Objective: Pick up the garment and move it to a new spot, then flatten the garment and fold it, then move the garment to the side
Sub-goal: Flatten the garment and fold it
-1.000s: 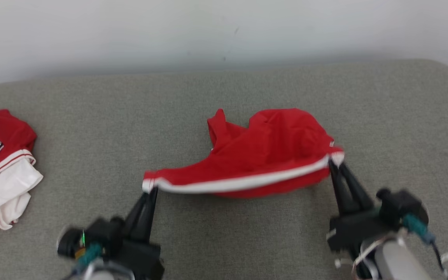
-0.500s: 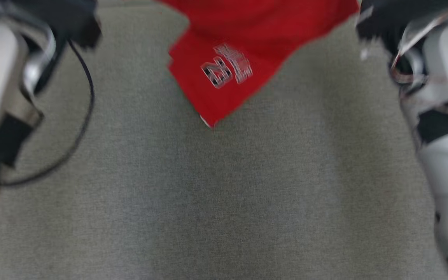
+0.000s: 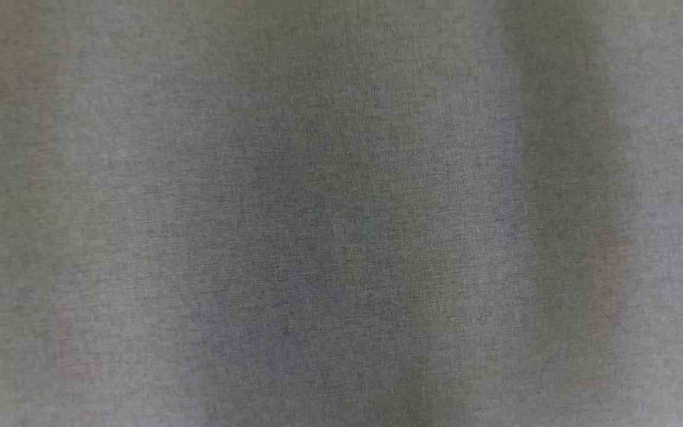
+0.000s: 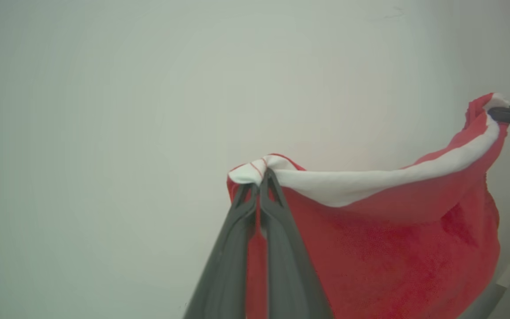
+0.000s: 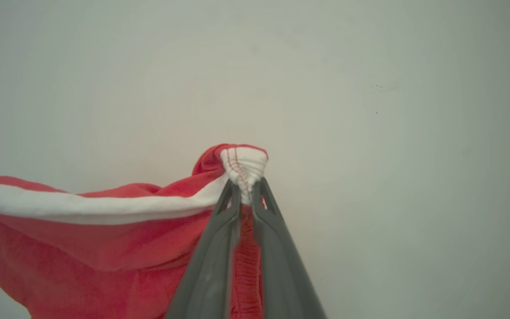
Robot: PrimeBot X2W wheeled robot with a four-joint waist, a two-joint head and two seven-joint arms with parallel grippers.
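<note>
Nearby, pale wall [image 4: 104, 110] behind garment [image 4: 392, 248]

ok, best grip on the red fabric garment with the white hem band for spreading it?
The two end corners of the white hem band, one per end effector, each from its own side. That stitched edge, held at both ends, hangs the red fabric garment spread below. The left end effector and right end effector are shut on those corners.
</note>
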